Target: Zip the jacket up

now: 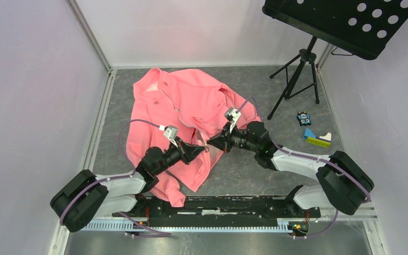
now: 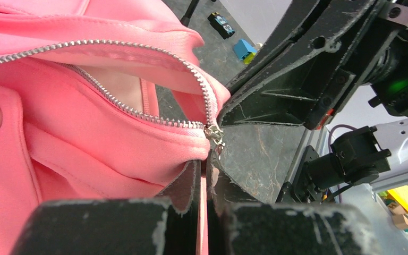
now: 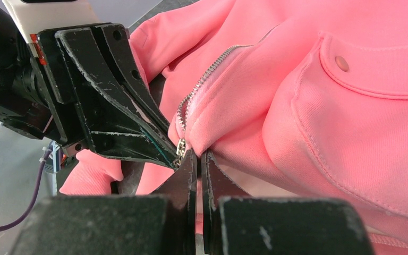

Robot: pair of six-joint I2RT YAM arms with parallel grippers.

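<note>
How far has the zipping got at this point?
Done: the small silver slider sits at the zipper's foot on the coral-pink fleece jacket. In hand: the left gripper and right gripper both pinch fabric beside it. Left: the teeth above it gape apart, so almost the whole zip remains.

Black music stand (image 1: 297,79) on a tripod at far right, small dark toy (image 1: 304,118) and blue-yellow block (image 1: 316,139) close together beside it, grey worktop (image 1: 234,178)

Pale lilac walls (image 1: 32,79) left, rear, right; mottled grey desk (image 1: 244,175); black perforated music stand (image 1: 324,21) on tripod, upper right.
</note>
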